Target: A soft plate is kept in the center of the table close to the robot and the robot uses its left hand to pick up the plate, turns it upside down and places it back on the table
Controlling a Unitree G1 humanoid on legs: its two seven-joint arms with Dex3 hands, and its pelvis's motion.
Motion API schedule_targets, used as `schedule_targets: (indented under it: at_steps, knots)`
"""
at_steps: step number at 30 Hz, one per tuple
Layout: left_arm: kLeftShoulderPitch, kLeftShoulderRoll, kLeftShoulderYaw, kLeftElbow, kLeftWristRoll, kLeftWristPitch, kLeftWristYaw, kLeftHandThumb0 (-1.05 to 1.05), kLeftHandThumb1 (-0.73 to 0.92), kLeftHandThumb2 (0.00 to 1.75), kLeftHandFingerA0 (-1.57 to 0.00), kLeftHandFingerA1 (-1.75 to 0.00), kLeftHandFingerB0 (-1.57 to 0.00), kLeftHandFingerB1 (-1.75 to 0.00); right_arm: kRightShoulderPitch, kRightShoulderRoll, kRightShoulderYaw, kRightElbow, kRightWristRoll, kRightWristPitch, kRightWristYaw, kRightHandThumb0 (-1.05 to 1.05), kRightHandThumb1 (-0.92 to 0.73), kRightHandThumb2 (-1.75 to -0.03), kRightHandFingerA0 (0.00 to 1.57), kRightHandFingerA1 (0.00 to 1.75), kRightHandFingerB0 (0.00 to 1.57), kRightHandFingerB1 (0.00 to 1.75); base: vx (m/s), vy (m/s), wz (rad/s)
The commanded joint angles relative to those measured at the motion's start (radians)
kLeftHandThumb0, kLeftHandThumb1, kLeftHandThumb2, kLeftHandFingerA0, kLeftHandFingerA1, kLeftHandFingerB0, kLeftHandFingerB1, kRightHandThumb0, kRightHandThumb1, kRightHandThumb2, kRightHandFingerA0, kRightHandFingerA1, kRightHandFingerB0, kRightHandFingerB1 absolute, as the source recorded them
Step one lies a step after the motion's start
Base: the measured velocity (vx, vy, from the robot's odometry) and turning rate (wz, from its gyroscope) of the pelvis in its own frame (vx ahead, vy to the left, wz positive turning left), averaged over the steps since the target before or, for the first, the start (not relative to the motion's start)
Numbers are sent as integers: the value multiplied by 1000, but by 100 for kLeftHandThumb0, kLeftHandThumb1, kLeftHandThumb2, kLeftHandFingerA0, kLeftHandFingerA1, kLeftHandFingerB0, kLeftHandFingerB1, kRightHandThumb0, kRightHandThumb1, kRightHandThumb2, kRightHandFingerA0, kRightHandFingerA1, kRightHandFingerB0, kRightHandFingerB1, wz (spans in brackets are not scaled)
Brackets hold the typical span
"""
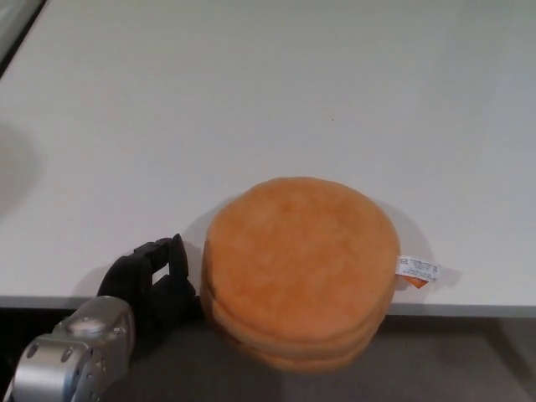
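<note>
The soft orange plate (300, 268) lies with its flat underside up at the near edge of the white table (251, 100), overhanging the edge slightly. A white tag (418, 270) sticks out on its right side. My left hand (151, 285) sits just left of the plate at the table edge, black fingers apart and off the plate, holding nothing. Its silver wrist (79, 356) shows at the bottom left. My right hand does not show.
The table edge (469, 308) runs along the bottom of the picture, with dark floor below it. A dark strip shows at the top left corner (12, 33).
</note>
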Motion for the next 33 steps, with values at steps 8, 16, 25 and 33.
schedule_targets:
  at_steps: [8, 16, 25, 33]
  knots:
    - [27, 78, -23, -17, 180, -53, 12, -100, 84, 117, 0, -3, 0, -1, 6, -12, -4, -10, 0, 22, -13, -66, -84, -66, 41, 35, 27, 31, 0, 0, 0]
    - [46, 177, -46, 2, 254, -80, -10, -95, 76, 116, -8, -32, -6, -8, -19, -14, -3, 47, 0, -12, -4, -66, -84, -66, 42, 35, 27, 30, 0, 0, 0]
    - [67, 235, -37, 34, 285, -157, -71, -94, 75, 117, -9, -27, -8, -11, -13, -13, -5, 45, -8, -26, -11, -64, -85, -67, 41, 35, 26, 30, 0, 0, 0]
    - [93, 233, -17, 16, 304, -160, -81, -94, 74, 116, -9, -30, -10, -16, -1, -6, -4, 27, 9, -16, -1, -63, -84, -66, 43, 36, 28, 32, 0, 0, 0]
